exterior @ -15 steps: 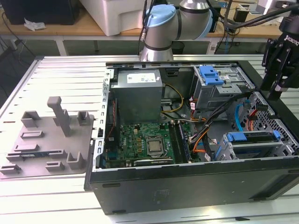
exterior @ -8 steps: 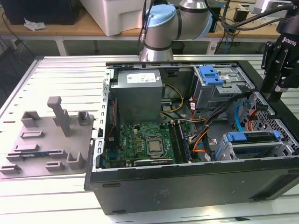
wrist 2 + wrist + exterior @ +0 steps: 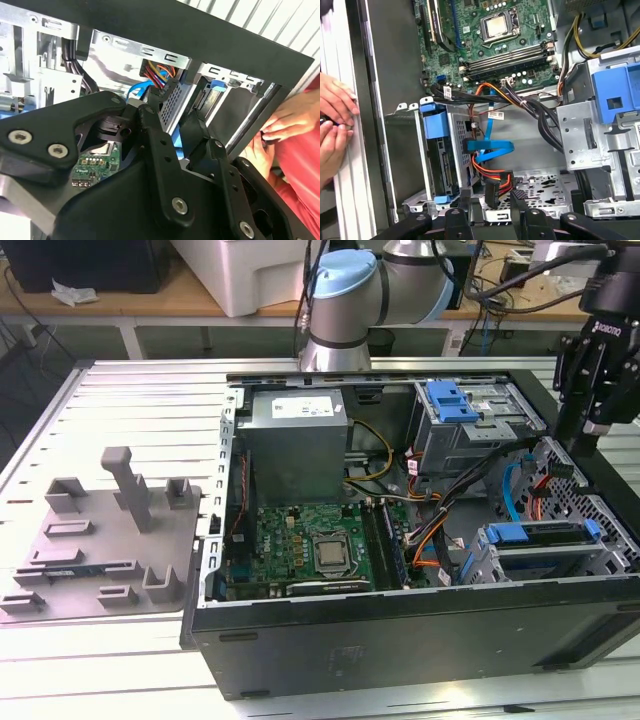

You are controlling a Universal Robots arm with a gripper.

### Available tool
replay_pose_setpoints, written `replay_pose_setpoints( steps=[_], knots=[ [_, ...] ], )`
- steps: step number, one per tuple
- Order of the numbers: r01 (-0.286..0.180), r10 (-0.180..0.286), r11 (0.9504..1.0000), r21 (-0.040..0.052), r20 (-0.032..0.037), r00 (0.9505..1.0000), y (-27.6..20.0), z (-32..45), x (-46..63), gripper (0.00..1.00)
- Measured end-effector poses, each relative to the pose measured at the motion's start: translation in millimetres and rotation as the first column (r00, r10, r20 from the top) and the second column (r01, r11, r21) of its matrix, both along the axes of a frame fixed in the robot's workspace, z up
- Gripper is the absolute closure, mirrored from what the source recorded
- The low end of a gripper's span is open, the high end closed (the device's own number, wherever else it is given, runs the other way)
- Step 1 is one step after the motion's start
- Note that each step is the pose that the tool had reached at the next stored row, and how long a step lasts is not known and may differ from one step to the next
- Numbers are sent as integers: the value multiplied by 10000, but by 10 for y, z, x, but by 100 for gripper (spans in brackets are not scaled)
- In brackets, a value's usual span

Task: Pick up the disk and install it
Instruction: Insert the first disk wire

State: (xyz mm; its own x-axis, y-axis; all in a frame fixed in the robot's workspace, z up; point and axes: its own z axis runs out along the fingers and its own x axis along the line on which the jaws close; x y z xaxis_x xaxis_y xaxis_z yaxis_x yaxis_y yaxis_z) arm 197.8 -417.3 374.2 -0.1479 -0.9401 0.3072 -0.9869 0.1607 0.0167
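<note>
The disk (image 3: 535,534) sits inside the drive cage (image 3: 478,558) at the near corner of the open computer case (image 3: 400,635), on the exterior view's right, its blue rail along the cage's top edge. In the first wrist view we see the disk (image 3: 441,165) edge-on in that cage, with orange and black cables (image 3: 492,176) running just beside it. The gripper (image 3: 583,445) hangs above the case's right wall, a little farther back than the cage and apart from the disk. Its jaws stand partly open with an empty gap between them, and we see them holding and touching nothing; in the first wrist view the gripper (image 3: 492,204) points down toward the cable plug. A person's hands (image 3: 335,125) are beyond the outer edge of the case wall beside the cage. The motherboard (image 3: 310,540) lies on the case floor, left of the cage.
</note>
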Motion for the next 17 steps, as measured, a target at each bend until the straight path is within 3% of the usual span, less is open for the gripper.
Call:
replay_pose_setpoints(
  steps=[3,4,7,8,9,14,17],
  knots=[
    [0,-1,9993,-373,-2,10000,62,-13,0,56],
    [0,0,9983,-584,-5,10000,82,-17,0,56],
    [0,-2,9942,-1078,-15,10000,124,-24,0,56],
    [0,-4,9916,-1293,-24,10000,153,-33,0,56],
    [4,-8,9903,-1386,-28,10000,177,-44,2,56],
    [229,-235,9897,-1415,-29,9997,257,-137,5,56],
    [682,-693,9876,-1417,-29,9976,260,-169,17,56]
  ],
)
